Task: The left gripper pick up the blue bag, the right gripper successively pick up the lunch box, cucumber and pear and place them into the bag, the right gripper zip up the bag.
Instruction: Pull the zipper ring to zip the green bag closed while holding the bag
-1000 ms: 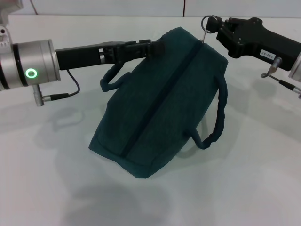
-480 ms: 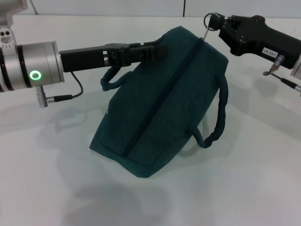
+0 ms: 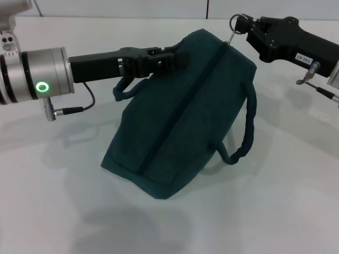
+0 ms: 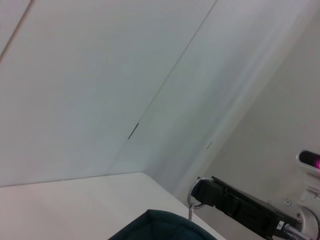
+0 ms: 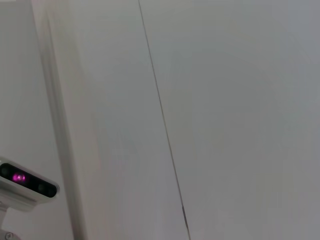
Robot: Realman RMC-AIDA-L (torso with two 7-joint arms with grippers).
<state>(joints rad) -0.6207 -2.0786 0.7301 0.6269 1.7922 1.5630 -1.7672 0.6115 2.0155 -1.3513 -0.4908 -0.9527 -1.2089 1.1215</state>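
A corner of the blue bag (image 4: 159,226) peeks up; beside it the right tool (image 4: 196,192) pinches the ring zip pull (image 4: 191,198)

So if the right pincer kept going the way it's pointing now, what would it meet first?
The right pincer points toward the robot's left, over the blue bag's raised end. The left pincer sits lower on that side, so its path looks free, though depth is unclear.

Plain white matte surface (image 3: 63,211) spans my whole forward view, with soft grey shadows on it. Behind it, pale grey wall panels (image 4: 100,75) with one thin dark vertical seam (image 5: 160,115) between them.
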